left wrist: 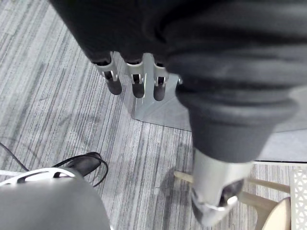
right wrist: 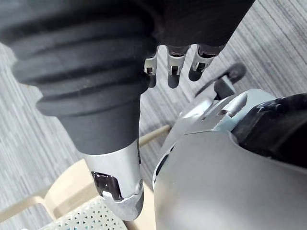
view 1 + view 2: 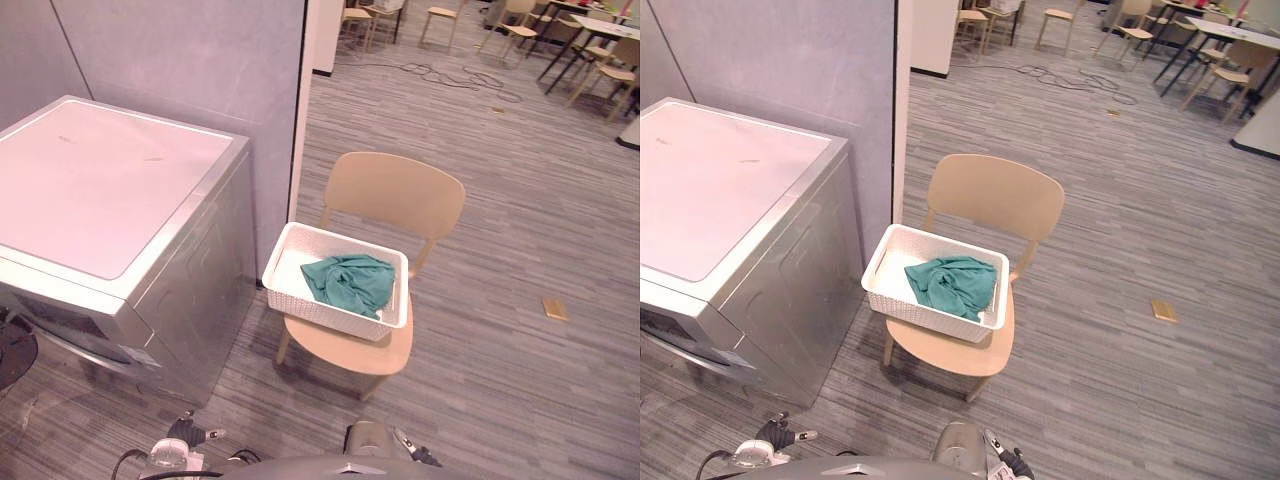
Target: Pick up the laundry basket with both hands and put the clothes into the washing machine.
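Closest in, both arms hang down by the robot's sides. The left hand [image 1: 137, 84] has its fingers straight and loose above the floor, with nothing in them. The right hand [image 2: 173, 73] is just as slack and empty.

A step ahead, the white laundry basket [image 3: 322, 311] sits on the seat of a pale wooden chair [image 3: 398, 193]. A crumpled green garment [image 3: 351, 281] lies inside it, towards the side away from the machine. The washing machine [image 3: 95, 185] stands close by on the robot's left, a narrow gap from the basket, and its flat white top looks shut.

By my reckoning the job has not begun. Neither hand is near the basket, so the reach, the two-handed lift and loading the clothes are all yet to do.

Beyond, more tables and chairs [image 3: 592, 45] fill the far end of the room.
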Motion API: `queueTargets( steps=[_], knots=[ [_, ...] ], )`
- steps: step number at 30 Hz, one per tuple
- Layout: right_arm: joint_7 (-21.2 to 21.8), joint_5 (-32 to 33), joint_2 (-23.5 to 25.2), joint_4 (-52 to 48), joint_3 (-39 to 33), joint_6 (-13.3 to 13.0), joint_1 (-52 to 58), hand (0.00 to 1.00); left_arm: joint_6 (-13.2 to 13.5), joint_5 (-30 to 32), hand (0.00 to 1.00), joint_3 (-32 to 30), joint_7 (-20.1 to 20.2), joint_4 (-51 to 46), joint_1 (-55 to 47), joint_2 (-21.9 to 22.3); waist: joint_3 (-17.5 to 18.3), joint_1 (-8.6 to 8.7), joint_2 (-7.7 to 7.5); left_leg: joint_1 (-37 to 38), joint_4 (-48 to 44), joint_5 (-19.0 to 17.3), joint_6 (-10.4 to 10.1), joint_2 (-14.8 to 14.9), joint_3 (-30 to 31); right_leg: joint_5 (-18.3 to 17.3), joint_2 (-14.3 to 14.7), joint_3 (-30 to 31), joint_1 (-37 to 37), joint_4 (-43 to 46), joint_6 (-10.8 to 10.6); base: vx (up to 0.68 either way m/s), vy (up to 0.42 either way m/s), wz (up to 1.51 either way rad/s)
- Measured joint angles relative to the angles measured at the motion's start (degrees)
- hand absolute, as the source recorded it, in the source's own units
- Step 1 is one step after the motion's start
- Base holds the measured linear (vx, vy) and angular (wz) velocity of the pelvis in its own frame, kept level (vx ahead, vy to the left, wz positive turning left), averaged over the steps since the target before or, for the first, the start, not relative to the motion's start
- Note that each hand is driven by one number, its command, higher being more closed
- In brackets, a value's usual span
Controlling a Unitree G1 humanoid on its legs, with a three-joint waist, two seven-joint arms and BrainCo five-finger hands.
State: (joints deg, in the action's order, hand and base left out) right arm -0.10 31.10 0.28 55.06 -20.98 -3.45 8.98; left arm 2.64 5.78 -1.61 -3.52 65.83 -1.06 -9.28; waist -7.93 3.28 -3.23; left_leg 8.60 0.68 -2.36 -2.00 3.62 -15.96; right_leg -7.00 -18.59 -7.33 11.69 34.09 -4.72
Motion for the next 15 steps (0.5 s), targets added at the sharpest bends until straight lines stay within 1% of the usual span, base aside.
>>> queueTargets(
  steps=[1, 2, 3, 4, 5, 6, 7, 8, 9, 10, 11, 13, 14, 15],
  knots=[
    [-0.42, 0.04, 0.68, -3.09, -0.03, -0.07, 0.08, 0.0, 0.02, 0.08, 0.0, -0.64, -0.02, -0.01, 0.03, 0.11, 0.07, 0.05, -0.03, -0.83, -0.97, -0.52, -1.13, 0.83, 0.59, 1.19, 0.94, 3.08, -0.58, -6.27, -0.39, 0.16, -0.245, 0.33],
    [-1.29, 0.04, 1.53, -7.51, -0.11, -0.13, 0.55, 0.0, 0.05, 0.19, 0.0, -0.51, 0.05, -0.01, 0.1, -0.15, 0.44, 0.17, -0.58, -1.72, -1.76, -0.71, -2.26, 1.16, 2.04, 5.82, 1.55, 4.78, -2.02, -12.67, -2.04, 0.16, -0.284, 0.39],
    [-1.67, 0.03, 1.95, -9.98, -0.11, -0.15, 1.19, 0.0, 0.09, 0.29, 0.0, -0.5, 0.06, -0.02, 0.04, -0.33, 0.85, 0.2, -1.23, -1.7, -1.58, -0.65, -3.12, 1.04, 2.45, 9.9, 1.43, 4.96, -2.87, -15.27, -3.23, 0.18, -0.357, 0.41],
    [-2.0, 0.0, 2.08, -15.07, -0.15, -0.21, 2.27, 0.0, 0.18, 1.09, 0.0, -0.54, 0.04, 0.03, -0.32, -0.2, 1.89, -0.11, -1.9, -1.67, -1.21, -0.5, -4.45, 1.26, 3.71, 8.44, 1.51, 3.44, -5.26, -18.48, -7.59, 0.2, -0.367, 0.27],
    [-2.37, -0.83, 1.65, -19.11, 0.04, -0.32, 2.88, 0.0, 0.32, 1.78, 0.0, -0.55, 0.01, 0.02, -0.34, 0.5, 2.38, -0.17, -0.31, -2.0, -1.15, -0.3, -5.3, 2.77, 3.96, 7.68, 2.91, 2.21, -6.79, -21.53, -7.42, 0.23, -0.393, 0.25],
    [-3.19, -3.37, 0.59, -25.19, -0.06, -0.39, 2.77, 0.0, 0.44, 2.46, 0.0, -0.42, 0.03, 0.0, -0.3, 2.0, 2.68, 0.23, 1.22, -2.77, -0.94, 0.13, -6.04, 4.49, 5.13, 7.65, 4.48, 0.04, -8.16, -24.79, -7.37, 0.18, -0.28, 0.2],
    [-3.61, -5.18, 0.12, -28.22, -0.12, -0.5, 2.85, 0.0, 0.45, 2.58, 0.0, -0.28, 0.02, 0.0, -0.27, 2.99, 3.21, 0.48, 2.36, -2.99, -0.74, 0.42, -6.52, 5.17, 5.57, 7.65, 5.4, -0.87, -8.75, -25.97, -7.33, 0.16, -0.253, 0.42],
    [-4.35, -8.38, -0.59, -33.95, -0.51, -0.68, 3.29, 0.0, 0.52, 2.94, 0.0, 0.89, 0.12, 0.01, -0.18, 4.77, 3.89, 0.86, 3.89, -3.32, -0.5, 0.71, -6.97, 6.44, 6.9, 7.74, 6.7, -2.79, -10.56, -27.68, -7.14, 0.13, -0.216, 0.58],
    [-4.97, -10.49, -0.89, -39.06, -0.84, -1.11, 3.42, 0.0, 0.94, 3.1, 0.0, 1.97, 0.09, -0.07, -0.29, 6.25, 4.17, 0.78, 4.42, -2.98, -0.4, 0.91, -7.33, 7.33, 8.02, 7.66, 7.58, -4.37, -12.69, -28.61, -6.61, 0.1, -0.185, 0.59],
    [-5.46, -11.62, -1.06, -41.45, -0.89, -1.49, 3.53, 0.0, 1.14, 3.11, 0.0, 2.37, 0.1, -0.24, -0.33, 6.64, 4.16, 0.51, 4.39, -2.38, -0.33, 0.97, -7.44, 7.69, 8.28, 7.66, 7.96, -4.83, -13.69, -29.02, -6.48, 0.05, -0.11, 0.39],
    [-6.15, -14.27, -1.37, -45.57, -0.56, -2.08, 3.29, 0.0, 1.4, 3.59, 0.0, 3.09, 0.1, -1.29, -0.47, 6.8, 4.46, -0.03, 3.99, -2.21, -0.05, 1.03, -7.55, 8.11, 8.27, 7.64, 8.42, -5.46, -14.28, -29.59, -6.4, 0.01, -0.064, 0.16],
    [-6.68, -18.45, -1.94, -50.78, 1.38, -3.39, 1.21, 0.0, 1.49, 4.73, 0.0, 4.06, 0.06, -1.88, -0.7, 6.34, 5.19, -0.33, 3.58, -3.06, 0.56, 1.3, -8.03, 7.91, 8.26, 7.99, 8.45, -5.69, -13.99, -31.25, -5.88, -0.04, -0.027, 0.03],
    [-6.83, -20.9, -1.76, -53.28, 3.15, -4.09, 0.28, 0.0, 1.5, 5.18, 0.0, 4.36, 0.03, -2.13, -0.73, 5.75, 5.43, -0.49, 2.58, -4.34, 0.51, 1.51, -8.18, 7.7, 8.39, 8.52, 8.39, -5.75, -13.51, -32.51, -5.4, -0.07, 0.004, 0.02],
    [-6.88, -21.97, -1.63, -54.5, 4.38, -4.14, 0.08, 0.0, 1.51, 5.59, 0.0, 4.44, 0.02, -2.28, -0.67, 5.47, 5.35, -0.56, 2.18, -4.76, 0.52, 1.65, -8.23, 7.68, 8.63, 8.91, 8.44, -5.99, -13.51, -33.08, -5.33, -0.08, 0.0, 0.1]
  ],
)
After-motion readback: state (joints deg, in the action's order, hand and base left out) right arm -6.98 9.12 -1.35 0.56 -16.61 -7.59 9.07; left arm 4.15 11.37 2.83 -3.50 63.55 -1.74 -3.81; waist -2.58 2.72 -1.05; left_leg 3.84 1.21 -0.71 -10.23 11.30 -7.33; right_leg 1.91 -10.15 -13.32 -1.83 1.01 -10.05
